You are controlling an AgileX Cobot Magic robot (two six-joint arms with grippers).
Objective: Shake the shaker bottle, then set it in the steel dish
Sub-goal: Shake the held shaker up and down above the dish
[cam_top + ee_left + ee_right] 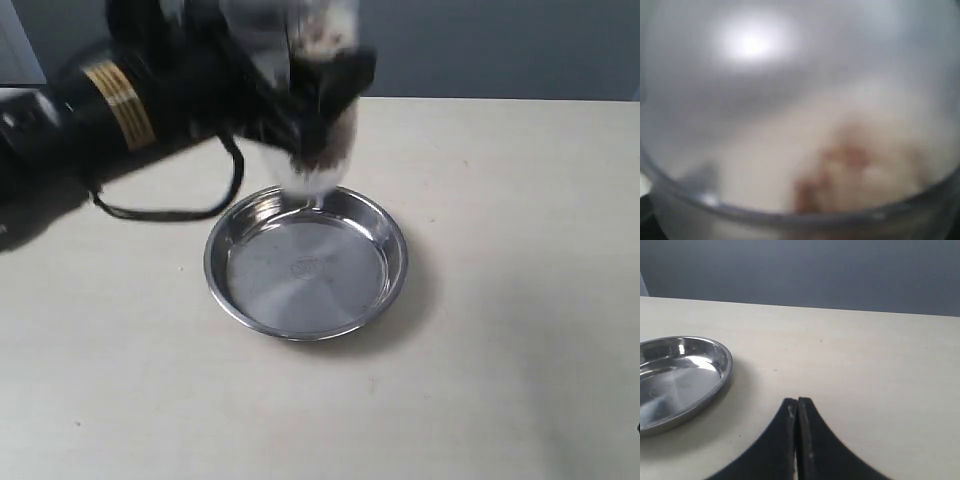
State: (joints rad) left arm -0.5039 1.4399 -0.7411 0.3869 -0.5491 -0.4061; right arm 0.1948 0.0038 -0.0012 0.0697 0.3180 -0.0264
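Reaching in from the left of the steel dish (300,270), the left gripper (312,95) has its jaws clamped on the shaker bottle (322,165), which hangs motion-blurred just above the dish's far rim, clear of the table (520,300). In the left wrist view the bottle's clear wall fills everything, with brown bits inside. The right gripper (797,407) sits low over the table, apart from the dish, jaws pressed together.

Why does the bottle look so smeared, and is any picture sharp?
Exterior view: the shaker bottle is motion-blurred, the steel dish sharp. Left wrist view: the bottle fills the frame, unfocused, with a glare patch. Right wrist view: crisp.
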